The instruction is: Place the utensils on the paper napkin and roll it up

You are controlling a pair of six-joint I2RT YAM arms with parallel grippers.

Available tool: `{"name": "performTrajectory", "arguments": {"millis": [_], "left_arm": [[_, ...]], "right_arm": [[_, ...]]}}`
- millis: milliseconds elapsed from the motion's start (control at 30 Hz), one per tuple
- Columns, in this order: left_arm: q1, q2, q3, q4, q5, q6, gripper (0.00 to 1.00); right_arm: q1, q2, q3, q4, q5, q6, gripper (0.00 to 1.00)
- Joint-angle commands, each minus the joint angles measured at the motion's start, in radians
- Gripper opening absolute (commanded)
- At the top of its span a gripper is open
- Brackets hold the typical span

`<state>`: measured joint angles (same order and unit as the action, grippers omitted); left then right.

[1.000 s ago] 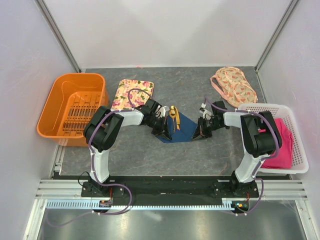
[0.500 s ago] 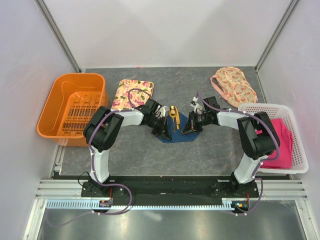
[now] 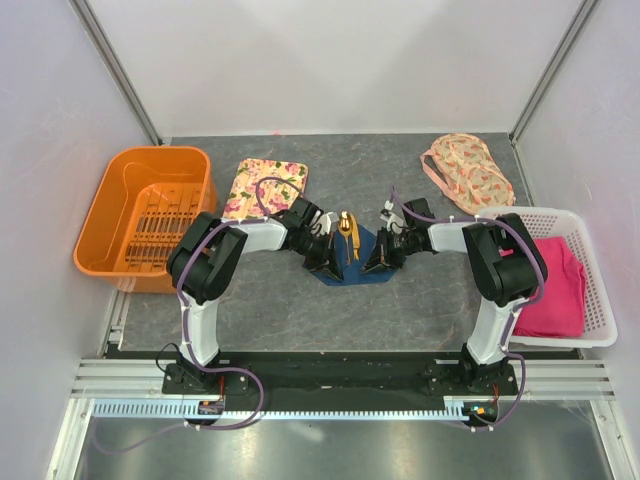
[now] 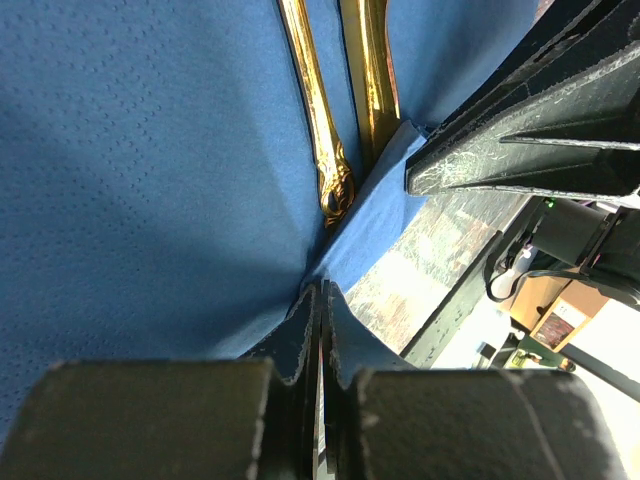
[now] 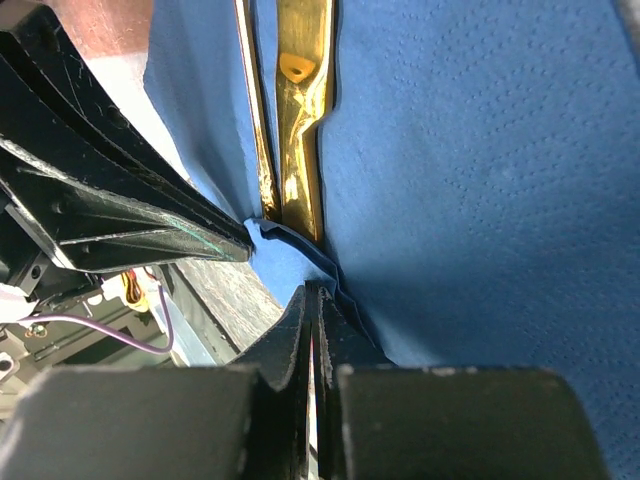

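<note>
Right arm has moved a little further in over the last second, so the right tool [image 3: 381, 260] now sits right at the edge of the paper napkin [image 3: 350, 272], facing the left tool [image 3: 325, 258] with the utensils [image 3: 347, 232] between them. Less of the blue sheet shows on that side than before. The left arm hasn't really budged.

Up close, both tools are clenched on the napkin's edge. In the left wrist view the left tool [image 4: 321, 303] has its jaws pressed together with a lip of blue paper [image 4: 150, 180] rising into them. The right wrist view shows the same: the right tool [image 5: 314, 300] is pinched shut on a small raised fold of napkin [image 5: 480, 180]. Each camera also catches the other tool just across the fold.

The gold utensils [image 4: 331, 150] lie side by side on the napkin near the middle of the top view, handle ends [image 5: 300, 130] stopping just short of where the paper is being lifted.

Why hold it like this? Looks like the placing part is done and this is the start of the roll. Grabbing the same edge from both sides should let the thin paper lift evenly over the handle ends. It's flimsy stuff, so an uneven pull could tear it or nudge the cutlery.

Orange bin [image 3: 140, 215], floral tray [image 3: 266, 186] and white basket [image 3: 590, 300] sit off to the sides of the tabletop [image 3: 330, 315], well apart from all this.
</note>
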<state>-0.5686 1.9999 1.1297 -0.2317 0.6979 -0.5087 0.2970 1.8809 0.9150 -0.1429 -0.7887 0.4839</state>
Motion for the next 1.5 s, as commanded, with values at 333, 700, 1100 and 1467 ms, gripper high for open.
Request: {"name": "performTrajectory", "arguments": {"millis": [333,700,1100,1467], "left_arm": [[0.003,-0.122,-0.06,0.07,0.037,0.013,0.05],[-0.013,-0.164,-0.038,0.261,0.106,-0.1,0.13],[-0.025,-0.029,0.038,0.296,0.055,-0.143,0.14],[-0.03,0.037,0.073,0.29,0.026,-0.145,0.14]], "right_arm": [[0.004,-0.009,0.007,-0.003,0.068,-0.044,0.01],[0.004,-0.031,0.027,-0.015,0.048,-0.041,0.02],[0.01,-0.035,0.056,-0.023,0.034,-0.024,0.02],[0.011,-0.031,0.061,-0.027,0.04,-0.027,0.03]]}}
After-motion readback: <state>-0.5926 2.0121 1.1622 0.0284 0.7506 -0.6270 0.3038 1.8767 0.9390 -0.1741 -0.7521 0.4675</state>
